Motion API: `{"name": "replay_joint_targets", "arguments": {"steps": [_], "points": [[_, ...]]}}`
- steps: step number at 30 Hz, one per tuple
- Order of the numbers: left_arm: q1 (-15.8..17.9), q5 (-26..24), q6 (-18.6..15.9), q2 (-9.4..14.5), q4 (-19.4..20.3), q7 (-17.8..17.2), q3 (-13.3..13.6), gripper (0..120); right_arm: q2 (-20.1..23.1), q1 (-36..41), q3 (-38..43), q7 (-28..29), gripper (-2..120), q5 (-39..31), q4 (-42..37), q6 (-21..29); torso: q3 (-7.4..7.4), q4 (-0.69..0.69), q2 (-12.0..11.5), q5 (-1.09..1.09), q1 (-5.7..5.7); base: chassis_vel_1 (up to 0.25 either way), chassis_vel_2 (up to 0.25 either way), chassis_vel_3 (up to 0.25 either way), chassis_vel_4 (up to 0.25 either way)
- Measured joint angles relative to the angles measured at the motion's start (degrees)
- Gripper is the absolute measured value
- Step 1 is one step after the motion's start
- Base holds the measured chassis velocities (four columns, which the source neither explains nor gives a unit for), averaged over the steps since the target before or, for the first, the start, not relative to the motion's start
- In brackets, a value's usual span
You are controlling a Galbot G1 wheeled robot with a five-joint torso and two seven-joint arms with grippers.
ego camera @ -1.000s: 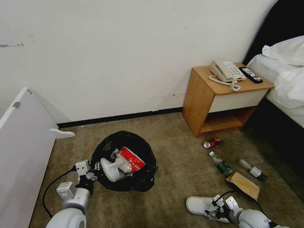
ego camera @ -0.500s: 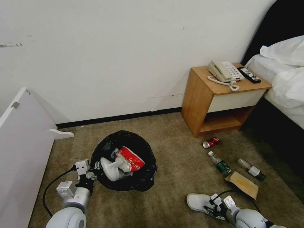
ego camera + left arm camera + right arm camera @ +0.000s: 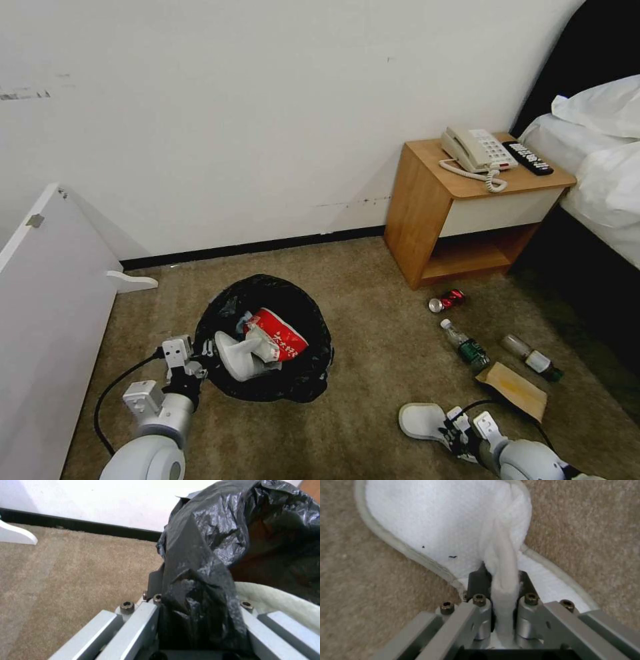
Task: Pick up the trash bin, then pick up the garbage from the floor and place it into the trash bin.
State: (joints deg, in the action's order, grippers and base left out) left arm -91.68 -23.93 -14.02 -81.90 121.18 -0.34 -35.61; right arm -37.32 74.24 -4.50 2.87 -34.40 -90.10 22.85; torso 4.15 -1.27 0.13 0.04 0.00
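Two grips carry the risk here, and we hold both. Our left gripper (image 3: 199,363) is pinched on the bag-lined rim of the trash bin (image 3: 267,297), black plastic bunched between its jaws in the left wrist view. We judge that it may have more liner than hard rim; if so, the bag could slide or tear and the bin tip, spilling the red-white carton (image 3: 279,335) and white slipper (image 3: 235,357) lying just past the gripper, inside the bin.

Our right gripper (image 3: 500,590) is pressed together on the thin upper strap of a second white slipper (image 3: 427,421), whose sole trails away from the jaws over the carpet. The fabric is soft, so a quick swing towards the bin could pull it free, or the dangling sole could catch the bin's edge.

Beyond the right gripper, well apart from the bin, a brown paper bag (image 3: 515,389), two plastic bottles (image 3: 465,347) and a red can (image 3: 447,301) remain on the floor.
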Motion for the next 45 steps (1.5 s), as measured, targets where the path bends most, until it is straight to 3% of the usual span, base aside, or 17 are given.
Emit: {"name": "replay_joint_targets", "arguments": {"steps": [14, 22, 28, 35, 45], "points": [[0.1, -0.3, 0.0, 1.2, -0.4, 0.0, 0.1, 4, 5.7, 4.8, 6.7, 1.8, 5, -2.0, -9.9, 0.4, 0.0, 0.01, 0.0, -0.04, 0.0, 0.0, 0.0, 0.0, 0.0], [0.6, -1.4, -0.2, 2.8, -1.2, 0.0, 1.1, 4, 9.5, 10.0, 16.0, 3.2, 5, -3.6, -16.5, 0.7, -0.01, 0.01, 0.0, -0.05, 0.0, 0.0, 0.0, 0.0, 0.0], [1.0, -1.8, -0.8, 3.5, -1.6, 0.0, 2.3, 4, 9.9, 11.9, 22.7, 4.9, 5, -5.2, -20.9, 0.7, -0.01, 0.01, 0.0, -0.04, 0.0, 0.0, 0.0, 0.0, 0.0], [0.7, -2.9, -3.1, 5.8, -1.1, 0.5, 3.3, 4, 10.3, 12.3, 31.0, 5.3, 5, -5.7, -28.3, 0.2, -0.01, 0.02, 0.0, -0.05, 0.0, 0.0, 0.0, 0.0, 0.0], [1.0, -5.8, -6.5, 9.6, 0.2, 0.6, 4.2, 4, 10.6, 9.9, 39.3, 2.2, 5, -7.4, -35.7, -4.9, -0.01, 0.01, 0.0, -0.05, 0.0, 0.0, 0.0, 0.0, 0.0]]}}
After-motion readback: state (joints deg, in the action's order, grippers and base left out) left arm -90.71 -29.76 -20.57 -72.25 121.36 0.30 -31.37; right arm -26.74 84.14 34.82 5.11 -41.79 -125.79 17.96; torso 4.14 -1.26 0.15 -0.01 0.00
